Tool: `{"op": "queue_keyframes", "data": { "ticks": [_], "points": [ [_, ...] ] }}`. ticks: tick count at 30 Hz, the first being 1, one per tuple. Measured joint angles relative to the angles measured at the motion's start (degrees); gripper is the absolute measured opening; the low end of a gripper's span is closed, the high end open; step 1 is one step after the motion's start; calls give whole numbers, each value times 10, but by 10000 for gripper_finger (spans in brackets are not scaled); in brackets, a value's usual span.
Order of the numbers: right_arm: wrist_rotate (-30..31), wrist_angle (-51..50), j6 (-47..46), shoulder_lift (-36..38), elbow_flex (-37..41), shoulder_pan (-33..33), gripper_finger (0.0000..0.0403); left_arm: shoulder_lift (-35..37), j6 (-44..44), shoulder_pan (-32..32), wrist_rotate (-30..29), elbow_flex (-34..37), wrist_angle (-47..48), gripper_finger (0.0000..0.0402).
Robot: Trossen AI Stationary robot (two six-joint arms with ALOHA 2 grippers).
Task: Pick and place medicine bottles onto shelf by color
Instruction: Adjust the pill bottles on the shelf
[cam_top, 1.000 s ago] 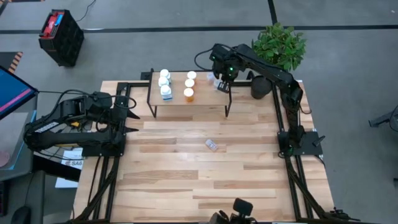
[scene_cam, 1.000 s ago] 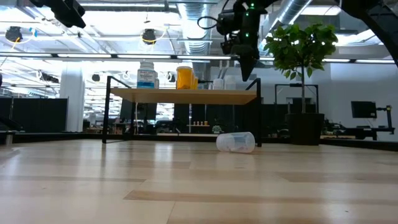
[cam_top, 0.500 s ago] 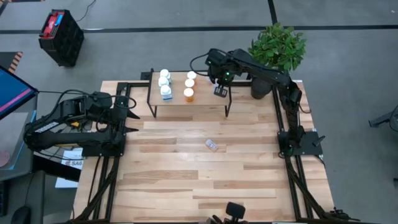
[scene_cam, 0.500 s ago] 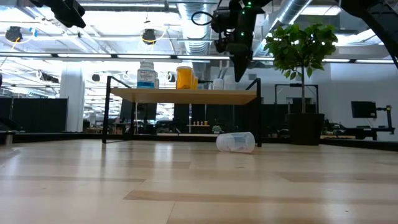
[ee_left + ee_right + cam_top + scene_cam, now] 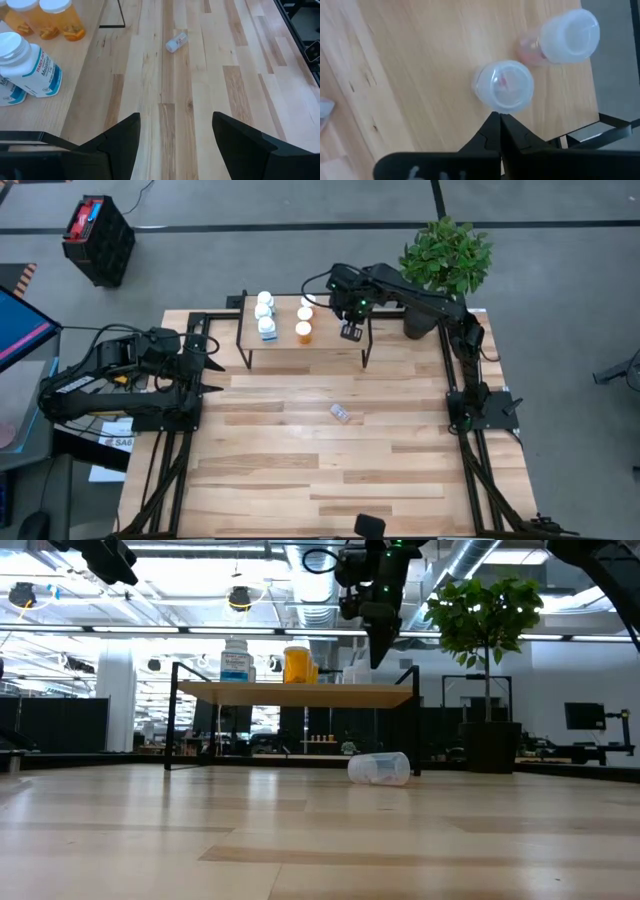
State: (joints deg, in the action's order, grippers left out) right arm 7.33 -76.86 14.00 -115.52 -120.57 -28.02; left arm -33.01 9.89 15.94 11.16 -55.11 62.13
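You see the slatted wooden table [image 5: 330,470] in an open hall with ceiling lights; a potted plant [image 5: 447,255] stands on its back right corner. The right gripper [image 5: 351,331], fingers closed and empty, hangs over the shelf [image 5: 330,335] beside two clear bottles [image 5: 504,86]. One clear bottle [image 5: 341,413] lies mid-table. The left gripper [image 5: 175,135] waits partly open at the table's left edge.

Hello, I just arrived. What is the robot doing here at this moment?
The robot is sorting medicine bottles by colour onto the shelf. White bottles and orange bottles stand in separate rows on it, and two clear bottles stand near its right end. The right gripper hangs above that end with its fingers shut and empty. One clear bottle lies on the table. The left gripper waits open at the left edge.
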Motion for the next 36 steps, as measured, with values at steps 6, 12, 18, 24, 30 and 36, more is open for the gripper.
{"op": "queue_keyframes", "data": {
  "ticks": [6, 12, 18, 24, 30, 36],
  "points": [
    [-4, 25, 0, 0, 0, 9, 13, 0, 0, 0, 0, 0, 0, 233],
    [-4, 32, 0, 0, 0, 16, 12, 0, 0, 0, 0, 0, 0, 233],
    [-4, 15, 0, 0, 0, 19, 12, 0, 0, 0, 0, 0, 0, 233],
    [-5, -10, -4, 0, 0, 20, 12, 0, 0, 0, 0, 0, 0, 233],
    [-1, 0, -9, -25, -2, 14, 12, 0, 0, 0, 0, 0, 1, 233],
    [5, 9, -18, -37, -2, 10, 12, 0, 2, 0, 0, 0, 1, 233]
  ]
}}
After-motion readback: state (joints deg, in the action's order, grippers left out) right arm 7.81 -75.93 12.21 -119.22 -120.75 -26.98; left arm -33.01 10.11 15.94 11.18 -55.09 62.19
